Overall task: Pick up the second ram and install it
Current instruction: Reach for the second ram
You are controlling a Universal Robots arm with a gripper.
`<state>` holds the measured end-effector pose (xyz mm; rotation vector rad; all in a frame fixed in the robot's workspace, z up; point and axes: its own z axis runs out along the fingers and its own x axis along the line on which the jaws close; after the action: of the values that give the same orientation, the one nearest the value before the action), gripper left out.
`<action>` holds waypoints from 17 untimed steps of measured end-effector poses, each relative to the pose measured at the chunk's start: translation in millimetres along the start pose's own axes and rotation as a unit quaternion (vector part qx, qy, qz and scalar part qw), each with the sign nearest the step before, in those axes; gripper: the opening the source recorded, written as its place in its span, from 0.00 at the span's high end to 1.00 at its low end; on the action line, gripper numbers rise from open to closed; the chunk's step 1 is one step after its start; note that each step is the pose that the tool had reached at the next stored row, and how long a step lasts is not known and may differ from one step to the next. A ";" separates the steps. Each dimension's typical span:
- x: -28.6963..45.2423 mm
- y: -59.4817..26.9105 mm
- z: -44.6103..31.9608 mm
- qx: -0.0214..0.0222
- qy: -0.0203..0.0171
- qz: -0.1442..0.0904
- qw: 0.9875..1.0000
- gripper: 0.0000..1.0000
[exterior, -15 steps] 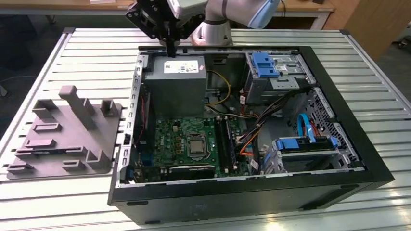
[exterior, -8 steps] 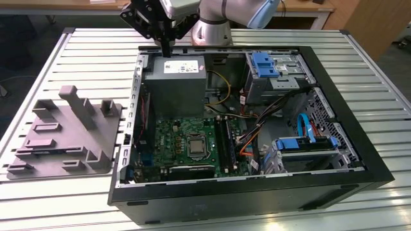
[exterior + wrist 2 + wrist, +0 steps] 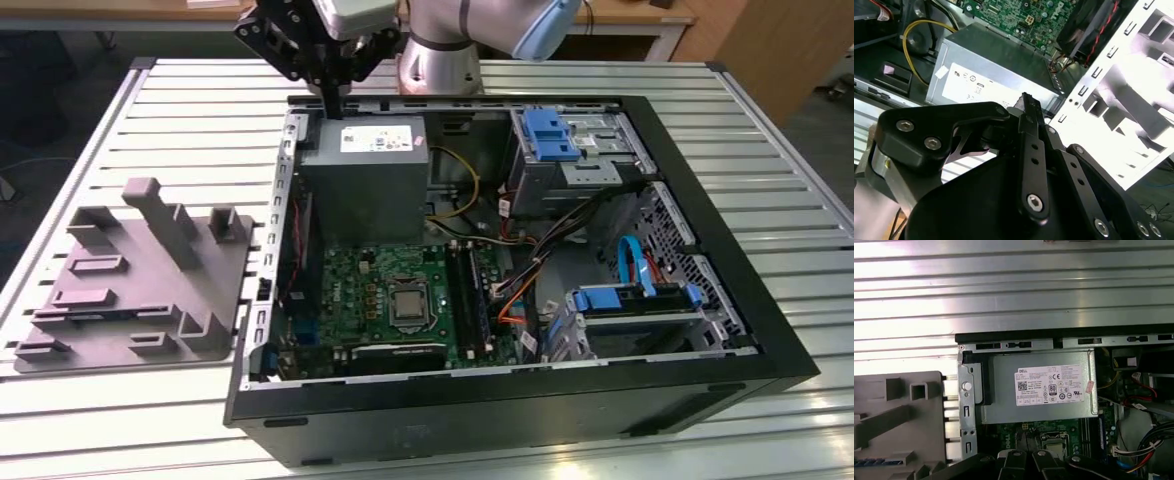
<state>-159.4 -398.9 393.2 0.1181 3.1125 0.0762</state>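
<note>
Slatted table: second ram on fixture, pincer shut.

A grey power supply is sitting inside the open computer case, with the green motherboard showing just beside it. A grey holder is resting on the ribbed table beside the case, carrying the blue second ram in 1 slot.

Open computer case on the worktop, parts holder beside it.
Inside the case, the power supply sits at the far corner on the exterior view's left, with the motherboard in front of it and the drive cage at the far right corner. The holder lies outside the case's left wall. The tool hangs over the case's far rim.
</note>
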 end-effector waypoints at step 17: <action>31.4 -2.4 -0.5 -0.002 0.000 0.000 1.000 0.90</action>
<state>-190.9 -398.9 392.9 0.1183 3.1125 0.0815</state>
